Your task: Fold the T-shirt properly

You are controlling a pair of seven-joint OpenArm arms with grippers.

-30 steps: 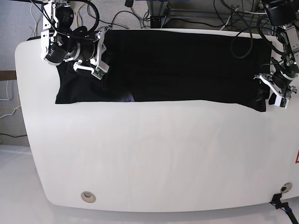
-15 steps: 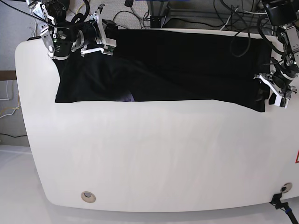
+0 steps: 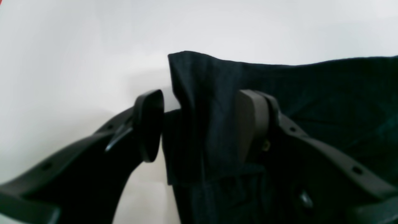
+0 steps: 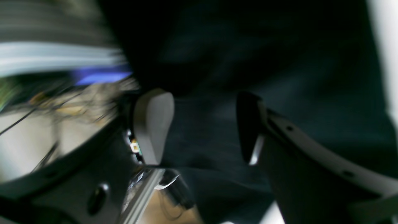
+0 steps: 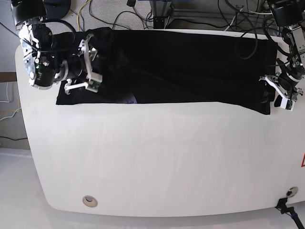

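Black cloth of the T-shirt [image 5: 181, 64] lies spread as a long band across the far half of the white table [image 5: 157, 157], its near edge a fairly straight fold line. The right gripper [image 5: 85, 63], half a second ago raised at the far left corner, has turned and risen slightly over the shirt's left end, jaws parted with cloth below them but not pinched. The left gripper [image 3: 199, 124] has not moved: its pads hover part open above the right corner, so neither end appears secured for the next fold.

blurred right claw [image 4: 202, 127] parted, black T-shirt [image 4: 264, 62] below its fingers
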